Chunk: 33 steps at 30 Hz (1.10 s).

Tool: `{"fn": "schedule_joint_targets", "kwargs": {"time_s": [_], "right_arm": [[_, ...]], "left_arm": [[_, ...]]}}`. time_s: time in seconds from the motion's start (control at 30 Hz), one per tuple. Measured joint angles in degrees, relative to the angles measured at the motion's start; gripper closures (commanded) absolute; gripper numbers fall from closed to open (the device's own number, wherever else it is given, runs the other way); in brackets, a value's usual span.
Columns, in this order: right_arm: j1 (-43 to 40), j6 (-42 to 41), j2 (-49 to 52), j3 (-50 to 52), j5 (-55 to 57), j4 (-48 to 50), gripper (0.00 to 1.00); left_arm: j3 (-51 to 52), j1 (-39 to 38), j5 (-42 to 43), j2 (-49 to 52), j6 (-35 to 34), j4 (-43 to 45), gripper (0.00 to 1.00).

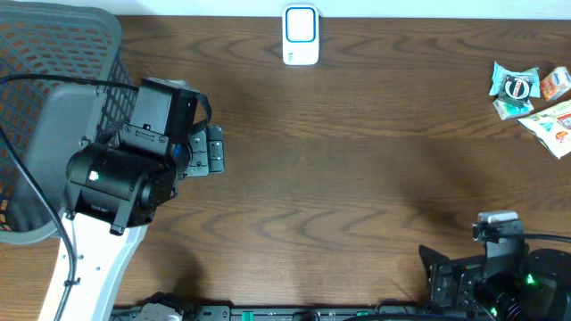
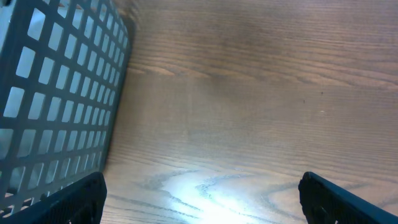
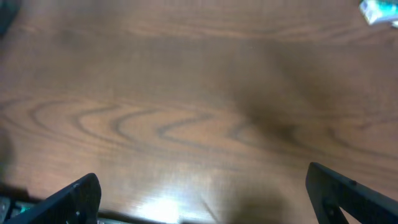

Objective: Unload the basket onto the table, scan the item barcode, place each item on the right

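The barcode scanner (image 1: 301,36), a white upright unit with a blue-rimmed white face, stands at the table's far edge in the middle. Small packets lie at the far right: a teal one (image 1: 515,86), an orange-and-white one (image 1: 555,83) and a white-green one (image 1: 553,123). A teal packet corner (image 3: 379,11) shows at the top right of the right wrist view. My left gripper (image 1: 217,150) hangs open beside the basket, over bare wood (image 2: 202,205). My right gripper (image 1: 435,276) is open near the front right edge, with nothing between its fingers (image 3: 205,199).
A grey mesh basket (image 1: 53,80) fills the far left corner, and its wall (image 2: 56,93) stands close to the left gripper's left finger. Dark wood tabletop (image 1: 357,178) lies between the arms, the scanner and the packets.
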<state>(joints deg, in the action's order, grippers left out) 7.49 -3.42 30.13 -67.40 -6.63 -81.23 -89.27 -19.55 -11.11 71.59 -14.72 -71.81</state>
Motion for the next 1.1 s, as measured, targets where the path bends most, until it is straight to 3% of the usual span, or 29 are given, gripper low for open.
{"fn": "schedule_joint_targets", "kwargs": {"time_s": [0.4,0.7,1.1], "right_arm": [[0.2,1.0,-0.2,3.2,0.0,9.9,0.01],[0.4,3.4,-3.9,22.3,0.0,32.1,0.01],[-1.2,5.3,-17.5,45.2,0.0,59.1,0.01]], "left_arm": [[0.0,0.0,0.0,0.0,0.0,0.0,0.02],[0.0,0.0,0.0,0.0,0.0,0.0,0.03],[0.0,0.0,0.0,0.0,0.0,0.0,0.02]]}}
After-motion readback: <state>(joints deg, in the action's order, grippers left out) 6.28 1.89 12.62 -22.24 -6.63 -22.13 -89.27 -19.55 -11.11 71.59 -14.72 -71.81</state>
